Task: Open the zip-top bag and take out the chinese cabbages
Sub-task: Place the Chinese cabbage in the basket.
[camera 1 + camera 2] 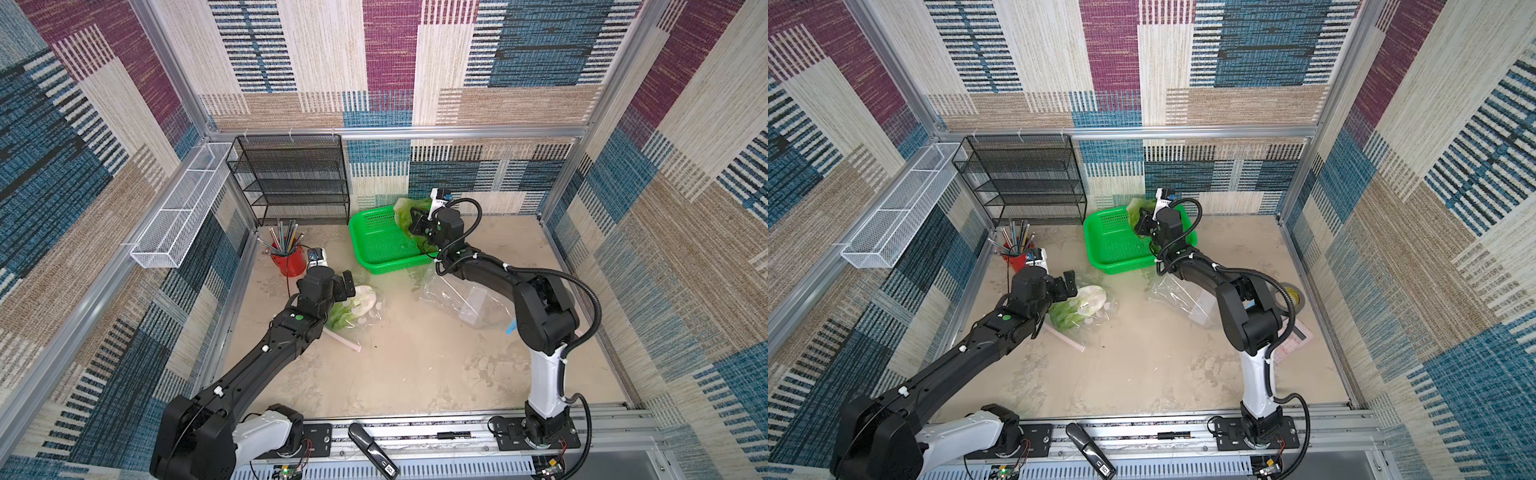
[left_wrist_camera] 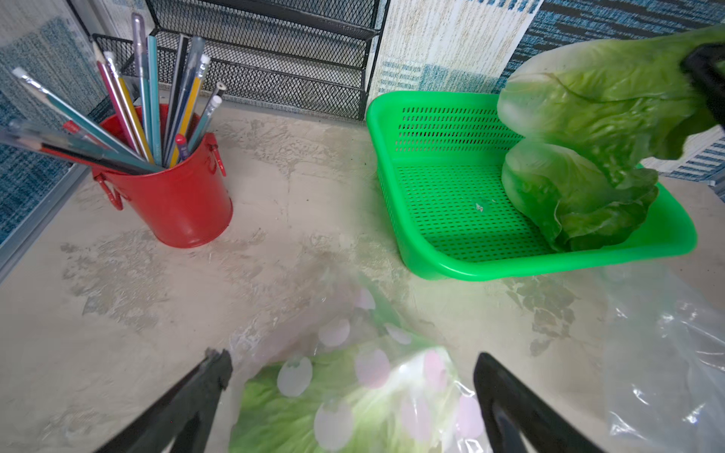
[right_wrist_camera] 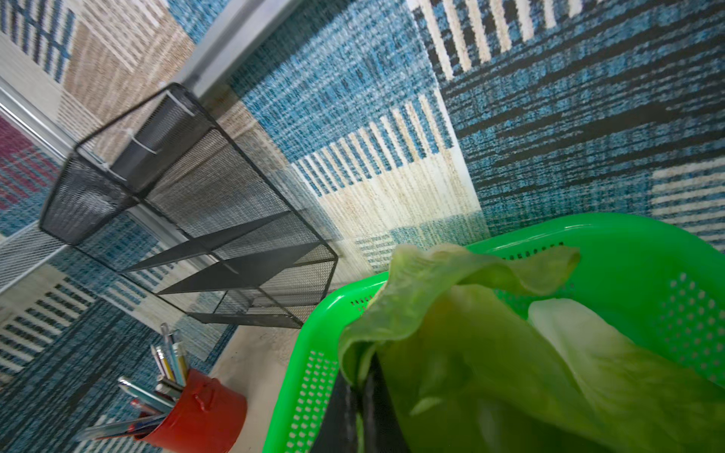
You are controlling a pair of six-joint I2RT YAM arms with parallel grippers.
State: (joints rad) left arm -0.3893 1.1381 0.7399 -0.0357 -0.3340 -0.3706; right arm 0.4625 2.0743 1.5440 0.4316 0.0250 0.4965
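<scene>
A clear zip-top bag with pale pink dots lies on the table with one chinese cabbage inside. My left gripper is open, well above the table and clear of the bag. My right gripper is shut on a leaf of a second chinese cabbage, which hangs over the green basket. A third cabbage lies in that basket.
A red bucket of pencils stands beside my left gripper. A black mesh shelf and a white wire basket line the back left. Another clear bag lies under my right arm, near a tape roll.
</scene>
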